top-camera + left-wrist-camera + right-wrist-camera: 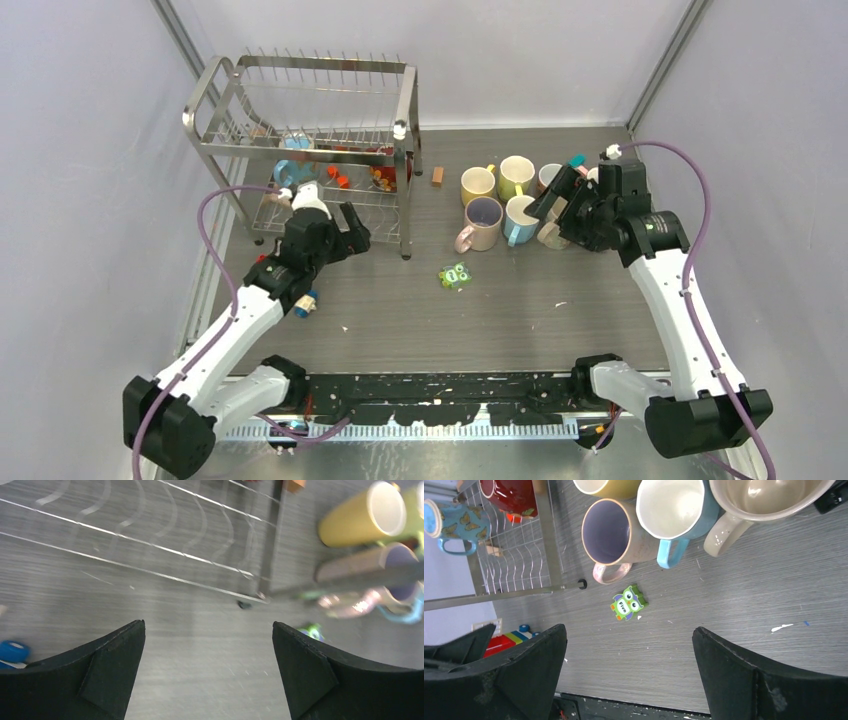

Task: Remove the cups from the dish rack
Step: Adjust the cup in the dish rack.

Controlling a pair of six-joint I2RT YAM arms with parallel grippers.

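Note:
The steel dish rack (231,105) stands at the back left. A light blue mug (293,170) lies on its lower tier, seen with butterflies in the right wrist view (451,520), next to a red mug (509,495). Several cups stand on the table to the right: yellow (478,184), lime (516,175), pink with a purple inside (483,222), blue (520,218), beige (759,500). My left gripper (356,230) is open and empty over the table at the rack's front right leg (272,535). My right gripper (556,195) is open and empty above the cup cluster.
A green owl toy (455,274) lies on the table between the arms, also in the right wrist view (628,602). A small wooden block (437,176) sits beside the rack. Small coloured toys (340,178) lie on the rack's lower tier. Grey walls close in both sides.

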